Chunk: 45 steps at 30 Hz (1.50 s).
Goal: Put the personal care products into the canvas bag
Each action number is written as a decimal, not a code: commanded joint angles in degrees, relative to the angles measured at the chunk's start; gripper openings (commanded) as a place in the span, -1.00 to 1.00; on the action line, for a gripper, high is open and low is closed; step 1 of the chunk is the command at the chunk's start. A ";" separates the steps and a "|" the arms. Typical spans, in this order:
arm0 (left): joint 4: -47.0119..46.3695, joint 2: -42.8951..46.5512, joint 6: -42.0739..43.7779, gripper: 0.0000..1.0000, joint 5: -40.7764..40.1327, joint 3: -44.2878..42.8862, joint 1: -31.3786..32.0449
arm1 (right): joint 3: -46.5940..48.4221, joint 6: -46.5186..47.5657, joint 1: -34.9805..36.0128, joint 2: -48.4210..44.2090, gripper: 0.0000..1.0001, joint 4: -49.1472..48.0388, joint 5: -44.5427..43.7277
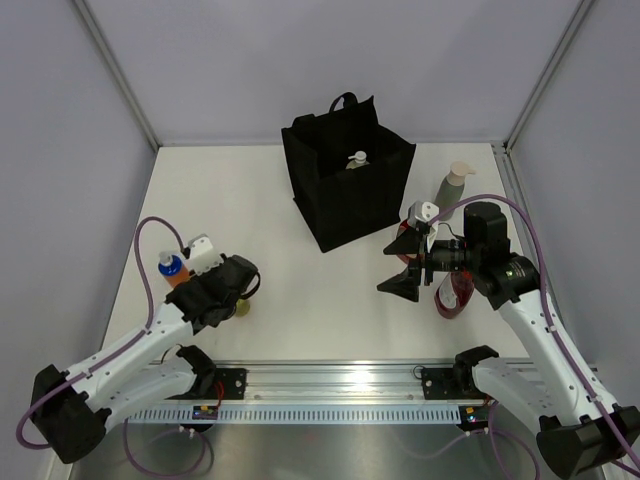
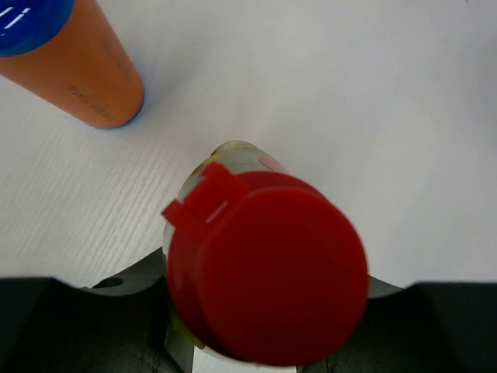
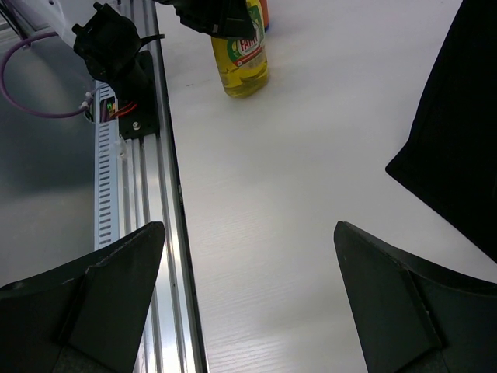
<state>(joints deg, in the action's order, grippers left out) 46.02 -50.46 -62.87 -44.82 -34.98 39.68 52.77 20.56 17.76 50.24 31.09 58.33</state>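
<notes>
The black canvas bag (image 1: 345,190) stands open at the back middle, with a pale-capped bottle (image 1: 357,160) inside; its side also shows in the right wrist view (image 3: 458,116). My left gripper (image 1: 243,290) is shut on the yellow bottle (image 1: 241,307) just below its red cap (image 2: 268,268), with a finger on each side, and the bottle stands on the table (image 3: 245,58). My right gripper (image 1: 405,265) is open and empty above bare table (image 3: 248,264), in front of the bag. A dark red bottle (image 1: 452,296) stands under my right arm. The grey-green pump bottle (image 1: 455,185) stands right of the bag.
An orange bottle with a blue cap (image 1: 172,268) stands just left of my left gripper and also shows in the left wrist view (image 2: 85,70). The metal rail (image 1: 330,380) runs along the near table edge. Walls close in the table on three sides.
</notes>
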 commanded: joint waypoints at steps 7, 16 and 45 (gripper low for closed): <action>-26.75 8.28 29.81 -1.00 19.75 -10.95 0.57 | -0.65 0.01 -0.97 -0.67 0.99 -2.26 1.97; -35.37 -8.85 45.37 -1.00 27.86 -38.91 0.84 | -1.36 0.71 -1.41 -0.49 0.99 -2.35 1.70; -36.35 -46.58 63.91 -1.00 43.47 -65.58 -5.83 | -1.80 1.94 -2.38 0.91 0.99 -1.30 2.50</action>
<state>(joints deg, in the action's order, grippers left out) 18.81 -104.09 -2.35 -6.72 -101.82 36.14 50.85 21.71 15.94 51.18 31.09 59.46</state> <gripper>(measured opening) 0.450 0.993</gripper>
